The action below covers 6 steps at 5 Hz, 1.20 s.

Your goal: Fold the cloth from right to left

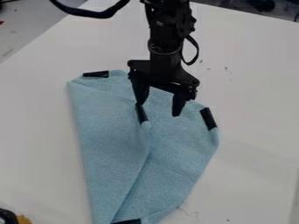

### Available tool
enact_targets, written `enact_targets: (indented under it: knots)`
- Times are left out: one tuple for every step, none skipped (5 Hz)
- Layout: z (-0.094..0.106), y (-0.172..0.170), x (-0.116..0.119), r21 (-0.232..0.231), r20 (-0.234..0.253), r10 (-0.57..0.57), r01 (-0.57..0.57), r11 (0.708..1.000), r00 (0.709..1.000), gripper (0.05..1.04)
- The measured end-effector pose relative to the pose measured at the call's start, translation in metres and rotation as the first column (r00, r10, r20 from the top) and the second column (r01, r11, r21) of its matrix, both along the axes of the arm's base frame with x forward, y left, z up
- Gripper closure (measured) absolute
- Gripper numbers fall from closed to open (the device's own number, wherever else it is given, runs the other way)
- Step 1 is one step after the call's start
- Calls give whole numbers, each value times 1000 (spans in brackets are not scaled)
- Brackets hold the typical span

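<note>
My black robot arm [166,39] comes down from the top edge of the view over a white table [251,87], its gripper [159,110] hanging above the upper part of a light blue cloth [181,157]. The pincer's two fingers stand apart, tips pointing down, with a patch of the fabric visible between them. The cloth lies on the table from the centre to the bottom edge of the view, partly doubled: a flap [108,131] covers its left side as I see it, the loose edge slanting from beneath the gripper down toward the bottom. At the flap's upper corner, a black strip [142,113] sits right by the tip of one finger; whether the two touch, I cannot tell. Three more dark strips mark the fabric, at the upper left [95,74], on the right edge [208,118] and at the bottom [127,222]. A thick black cable [105,13] curves beside the arm at the upper left, and a black object [8,216] lies beside a yellow-orange piece [24,219] in the lower left corner.
</note>
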<state>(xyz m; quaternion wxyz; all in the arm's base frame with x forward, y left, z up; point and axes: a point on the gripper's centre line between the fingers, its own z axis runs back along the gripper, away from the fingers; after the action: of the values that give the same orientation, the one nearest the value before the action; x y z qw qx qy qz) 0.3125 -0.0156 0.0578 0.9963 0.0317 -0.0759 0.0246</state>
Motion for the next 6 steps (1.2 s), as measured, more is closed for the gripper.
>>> enact_targets:
  knots:
    - [-8, -1, -2, 1, -29, 4, -4, 1000, 1000, 83]
    - [-5, -23, 7, 10, -42, -23, 24, 1000, 999, 83]
    - [-4, -49, 23, 25, -41, -87, 88, 996, 995, 83]
    - [-12, -75, 35, 4, -30, -127, 127, 992, 991, 83]
    - [-30, -91, 39, -48, -21, -136, 135, 990, 990, 83]
    - [-34, -94, 43, -70, 5, -107, 107, 992, 994, 83]
